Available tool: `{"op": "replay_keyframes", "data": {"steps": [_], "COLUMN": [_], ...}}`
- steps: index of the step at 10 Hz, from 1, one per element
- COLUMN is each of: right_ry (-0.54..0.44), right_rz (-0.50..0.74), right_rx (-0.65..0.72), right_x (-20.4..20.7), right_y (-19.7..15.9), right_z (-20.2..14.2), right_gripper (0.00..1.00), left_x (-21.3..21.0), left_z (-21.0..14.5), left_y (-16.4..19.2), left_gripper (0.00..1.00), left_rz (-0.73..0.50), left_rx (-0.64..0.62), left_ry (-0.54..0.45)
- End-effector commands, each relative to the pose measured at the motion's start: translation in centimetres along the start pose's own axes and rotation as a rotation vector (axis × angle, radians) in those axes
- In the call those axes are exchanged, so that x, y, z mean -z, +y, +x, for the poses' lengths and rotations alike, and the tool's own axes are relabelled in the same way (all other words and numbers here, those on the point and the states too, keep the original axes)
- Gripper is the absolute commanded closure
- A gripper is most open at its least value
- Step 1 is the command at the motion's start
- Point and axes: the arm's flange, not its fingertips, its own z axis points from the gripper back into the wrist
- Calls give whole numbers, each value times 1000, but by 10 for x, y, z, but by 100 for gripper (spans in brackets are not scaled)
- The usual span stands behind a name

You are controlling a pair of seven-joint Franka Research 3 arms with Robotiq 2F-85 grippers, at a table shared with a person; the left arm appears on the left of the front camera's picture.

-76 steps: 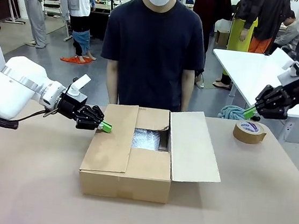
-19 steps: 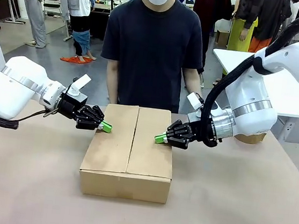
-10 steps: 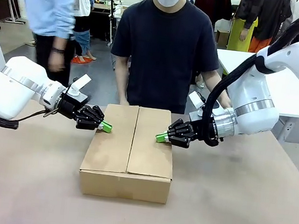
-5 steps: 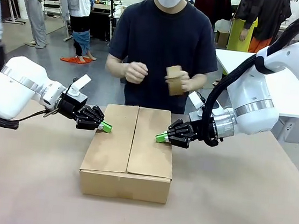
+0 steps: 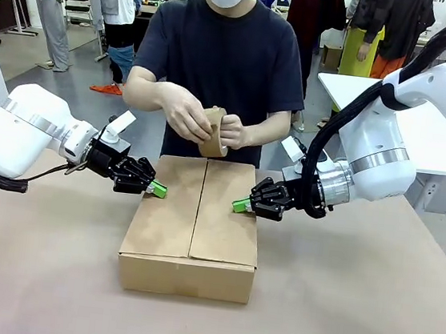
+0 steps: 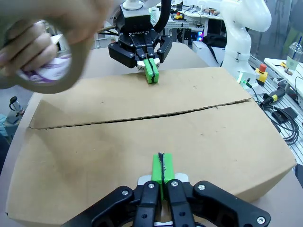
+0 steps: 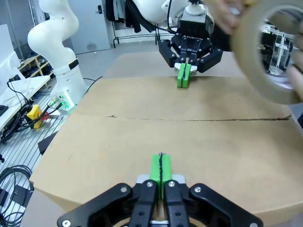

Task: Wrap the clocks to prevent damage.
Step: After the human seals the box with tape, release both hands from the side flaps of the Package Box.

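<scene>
box sits with both flaps down. my left gripper and right gripper both have fingers pressed together, holding nothing, tips on opposite flaps. person across from me holds a tape roll above the box's far edge.

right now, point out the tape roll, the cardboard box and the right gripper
tape roll (image 5: 213, 136), front view, outer brown side
cardboard box (image 5: 165, 213), front view, left top flap
right gripper (image 5: 239, 206), front view, shut green fingertips

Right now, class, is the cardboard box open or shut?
Shut. Both flaps of the cardboard box lie flat, meeting at a middle seam; the left end effector and right end effector touch one each.
</scene>
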Motion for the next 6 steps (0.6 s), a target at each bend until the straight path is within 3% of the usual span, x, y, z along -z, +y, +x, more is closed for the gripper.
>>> {"op": "replay_keyframes", "data": {"steps": [1, 6], "right_ry": [5, 5], "right_rz": [-2, -2], "right_rx": [7, 7], "right_x": [3, 3], "right_y": [0, 0], "right_z": [-3, -3], "right_gripper": [99, 99], "left_x": [3, 3], "left_z": [-2, -2], "left_y": [0, 0], "left_gripper": [100, 100], "left_rz": [8, 8], "left_rx": [6, 6], "left_ry": [15, 15]}}
